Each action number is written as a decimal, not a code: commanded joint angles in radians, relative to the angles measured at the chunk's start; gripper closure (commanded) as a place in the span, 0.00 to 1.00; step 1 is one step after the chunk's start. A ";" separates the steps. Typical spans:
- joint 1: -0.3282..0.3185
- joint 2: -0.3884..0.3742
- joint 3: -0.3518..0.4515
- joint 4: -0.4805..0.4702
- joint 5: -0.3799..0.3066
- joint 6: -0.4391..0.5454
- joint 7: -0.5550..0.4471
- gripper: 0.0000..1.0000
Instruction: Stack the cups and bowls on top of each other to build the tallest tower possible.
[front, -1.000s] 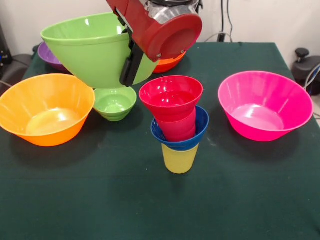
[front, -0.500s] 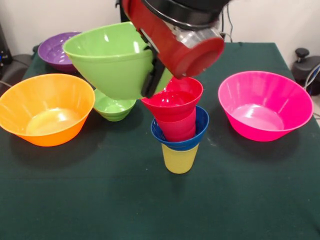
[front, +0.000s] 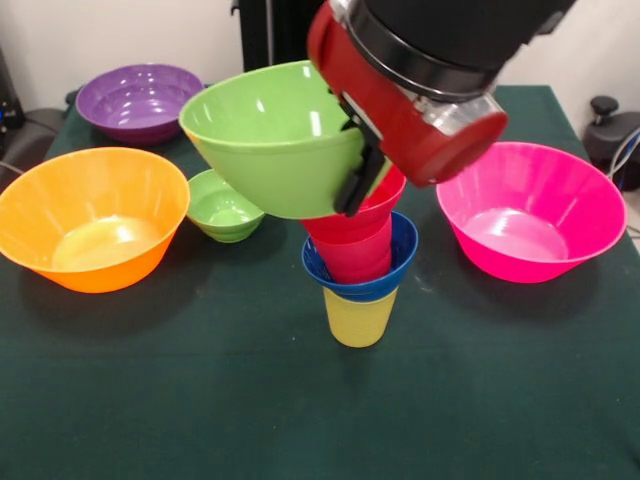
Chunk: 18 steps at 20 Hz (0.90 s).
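1. Where the tower (front: 360, 270) stands at the middle of the frame, a yellow cup (front: 359, 317) sits upright on the green table (front: 200, 400) as its base.
2. A small blue bowl (front: 388, 268) rests on the yellow cup, and a red cup (front: 352, 252) stands in the blue bowl.
3. A small red bowl (front: 375, 212) tops the red cup, though most of it is hidden behind the bowl held in front of it.
4. A medium green bowl (front: 270, 140) hangs just above and left of the tower's top, tilted with its mouth facing the upper left; its lower wall overlaps the red bowl in the frame, and whether they touch cannot be told.
5. The gripper (front: 360, 175) pinches the right rim of the green bowl, a black finger (front: 357, 185) lying against the bowl's outer wall.
6. The red and black arm (front: 420, 80) comes down from the upper right of the frame to that rim.
7. A small green bowl (front: 225, 207) sits on the table left of the tower, partly behind the held bowl.
8. A large orange bowl (front: 90, 215) stands at the left edge, well apart from the tower.
9. A purple bowl (front: 140, 100) sits at the upper left.
10. A large pink bowl (front: 530, 210) stands at the right, near the tower but apart from it.
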<state>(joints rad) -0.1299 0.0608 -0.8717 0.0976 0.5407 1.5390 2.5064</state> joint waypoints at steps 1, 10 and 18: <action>0.028 0.012 0.045 0.104 -0.033 0.023 -0.061 1.00; 0.046 0.000 0.049 0.138 -0.047 0.027 -0.062 1.00; 0.067 -0.018 0.055 0.184 -0.065 0.032 -0.067 1.00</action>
<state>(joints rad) -0.0978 0.0493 -0.8713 0.1705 0.5399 1.5390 2.5064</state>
